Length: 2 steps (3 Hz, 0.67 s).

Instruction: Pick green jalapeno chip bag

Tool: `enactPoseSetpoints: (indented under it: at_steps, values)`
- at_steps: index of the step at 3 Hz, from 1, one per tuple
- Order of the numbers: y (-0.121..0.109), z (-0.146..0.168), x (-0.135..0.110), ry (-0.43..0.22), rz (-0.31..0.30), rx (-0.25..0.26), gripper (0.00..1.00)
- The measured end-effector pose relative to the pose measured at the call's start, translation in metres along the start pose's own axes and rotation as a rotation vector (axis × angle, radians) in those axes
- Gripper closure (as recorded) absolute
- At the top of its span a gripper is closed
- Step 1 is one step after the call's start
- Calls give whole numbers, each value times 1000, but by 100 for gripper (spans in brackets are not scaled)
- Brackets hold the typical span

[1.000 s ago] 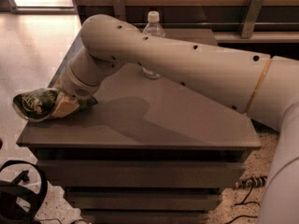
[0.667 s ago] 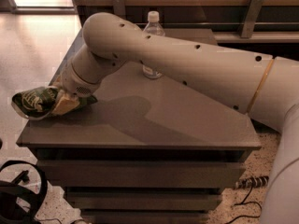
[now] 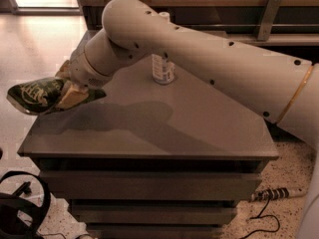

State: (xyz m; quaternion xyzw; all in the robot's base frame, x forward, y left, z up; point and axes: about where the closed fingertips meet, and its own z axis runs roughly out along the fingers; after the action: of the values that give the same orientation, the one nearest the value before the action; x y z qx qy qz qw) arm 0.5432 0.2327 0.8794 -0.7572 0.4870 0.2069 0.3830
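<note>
The green jalapeno chip bag is a crinkly dark green bag with pale lettering. It hangs in the air past the left edge of the grey table. My gripper is at the table's left side, shut on the bag's right end, with one pale finger lying across the bag. The bag is lifted off the tabletop and tilts down to the left. The long beige arm reaches in from the right across the table.
A water bottle with a white cap stands at the back middle of the table, partly behind the arm. A wooden shelf unit stands behind the table. Black cables lie on the floor at lower left and lower right.
The gripper has risen a little with the bag in it, so the bag hangs above the table's left edge. The bottle has not moved.
</note>
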Motion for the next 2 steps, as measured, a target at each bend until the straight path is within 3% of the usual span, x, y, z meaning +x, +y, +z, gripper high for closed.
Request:
enactPoseSetpoints:
  at_steps: [2]
  values:
    - [-17, -48, -12, -66, -69, 97, 100]
